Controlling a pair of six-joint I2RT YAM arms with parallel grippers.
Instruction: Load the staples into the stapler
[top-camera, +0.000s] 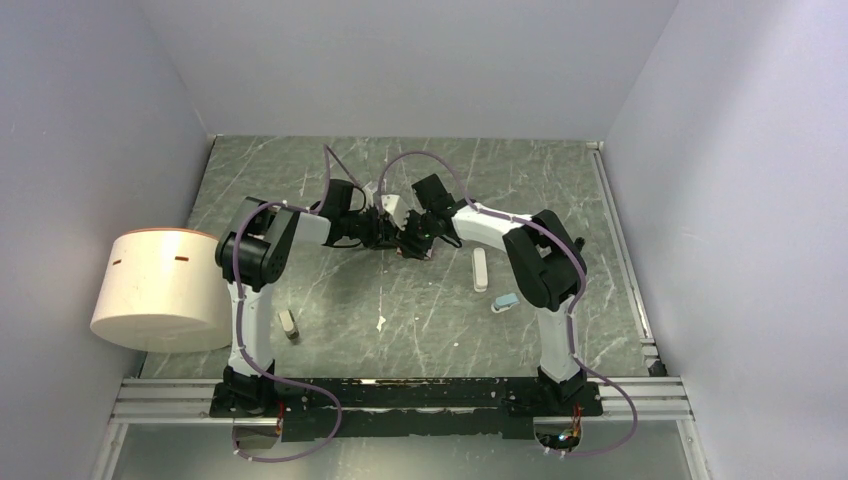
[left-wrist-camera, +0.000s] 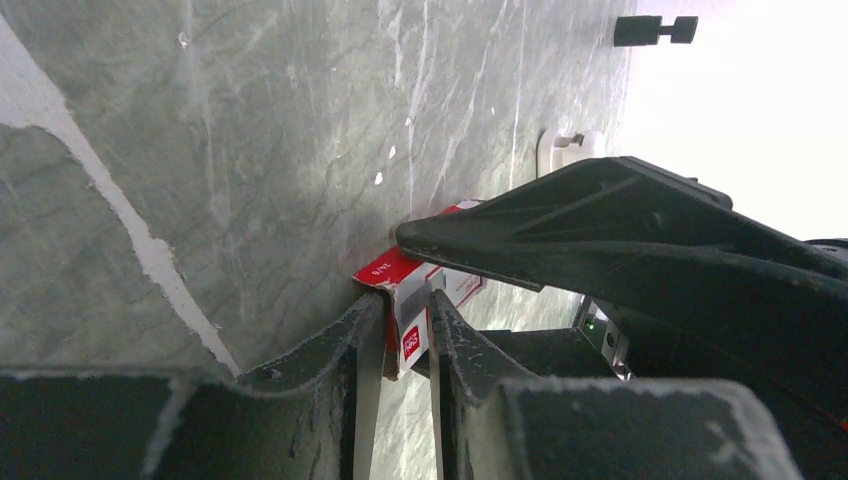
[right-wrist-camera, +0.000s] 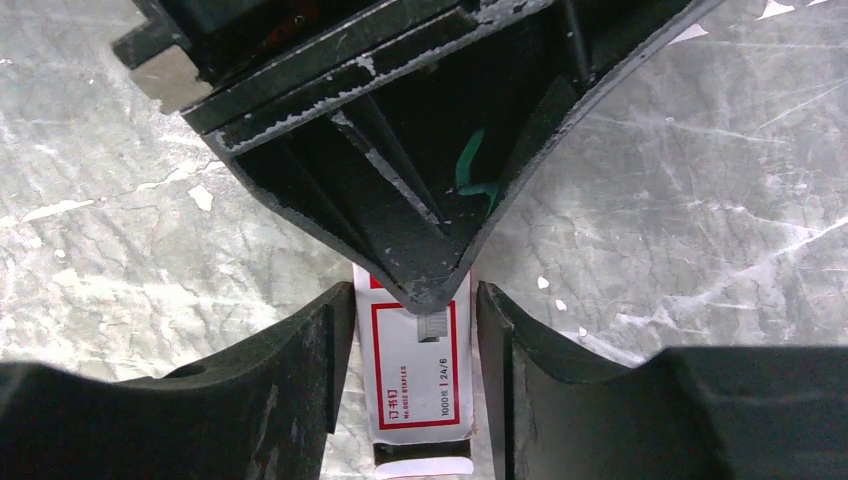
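My two grippers meet over the middle of the table around a little red-and-white staple box (right-wrist-camera: 415, 380). The left gripper (left-wrist-camera: 405, 305) is shut on one end of the box (left-wrist-camera: 400, 270), a finger pressing each face. The right gripper (right-wrist-camera: 415, 290) straddles the box's long sides, open, with a thin gap at each finger. The box's near end is open and shows a dark slot and a white flap. The staples themselves are hidden. The stapler (top-camera: 289, 323), stubby and beige, lies alone near the left arm's base, far from both grippers.
A long white stapler (top-camera: 480, 270) and a small light-blue stapler (top-camera: 505, 302) lie by the right arm. A large white cylinder (top-camera: 160, 290) stands at the table's left edge. A small white scrap (top-camera: 381, 322) lies in the middle front. Grey walls enclose the table.
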